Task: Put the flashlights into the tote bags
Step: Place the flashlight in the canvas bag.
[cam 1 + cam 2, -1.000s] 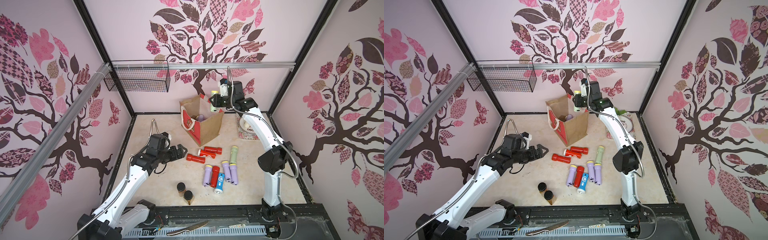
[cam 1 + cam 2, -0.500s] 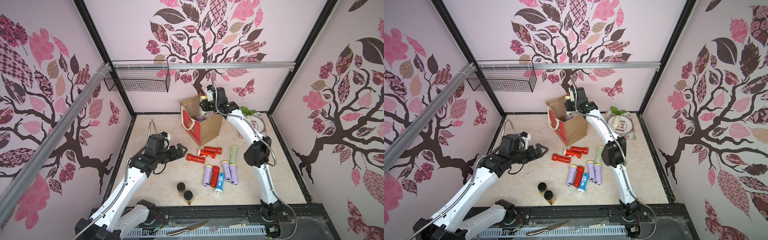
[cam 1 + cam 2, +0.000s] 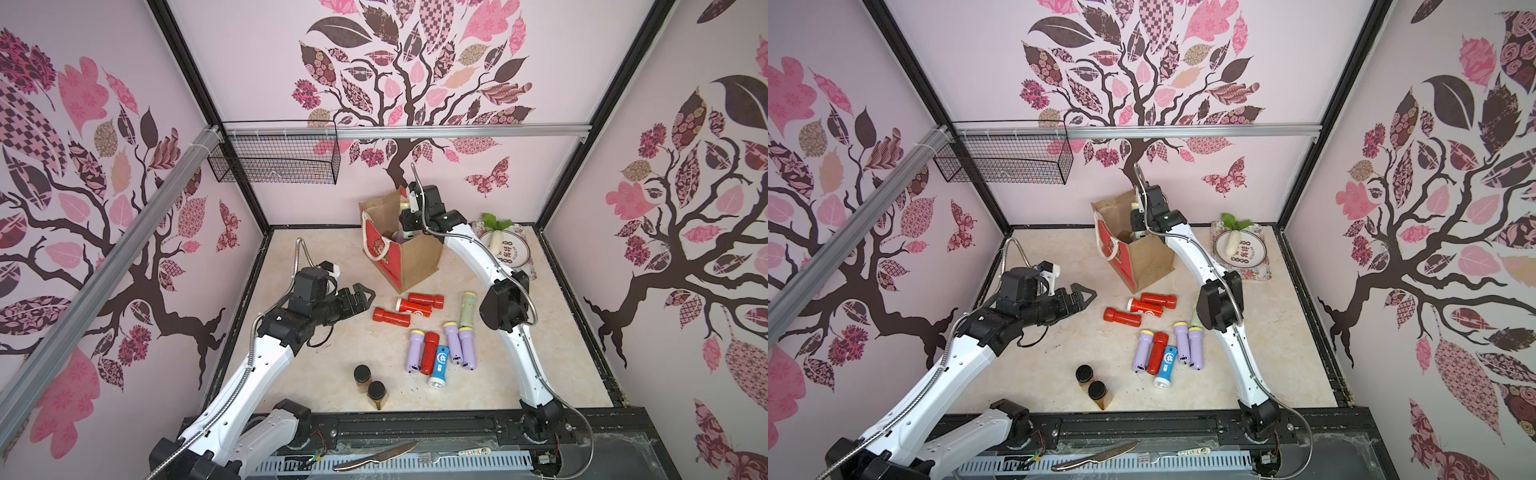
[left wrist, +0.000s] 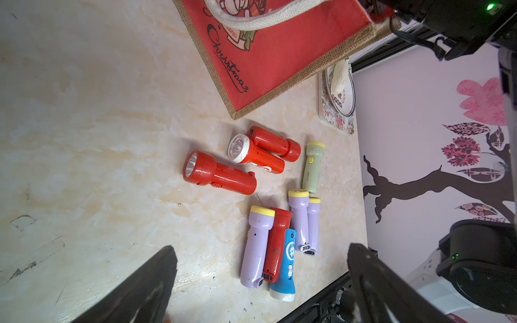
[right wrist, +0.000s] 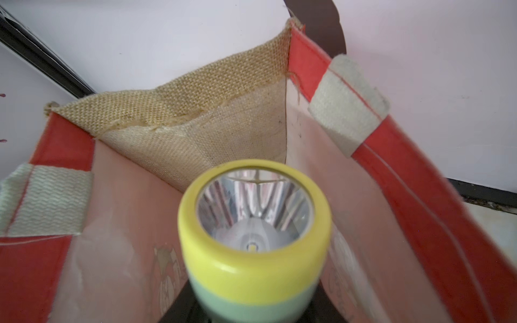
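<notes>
The tan jute tote bag with a red front panel stands at the back of the table. My right gripper is shut on a pale green flashlight with a yellow ring. It holds the flashlight upright in the bag's open mouth, and the red rim surrounds it. Several flashlights lie on the table: three red ones, a pale green one, and a cluster of lilac, red and blue ones. My left gripper hangs open just left of the red ones, holding nothing.
Two brown jars with black lids stand near the front. A plate with a white radish sits on a floral tray at the back right. A black wire basket hangs on the back-left rail. A knife lies on the front ledge.
My right arm has swung left and down from beside the bag to its mouth, carrying the green flashlight. The left gripper has stayed open and nearly still.
</notes>
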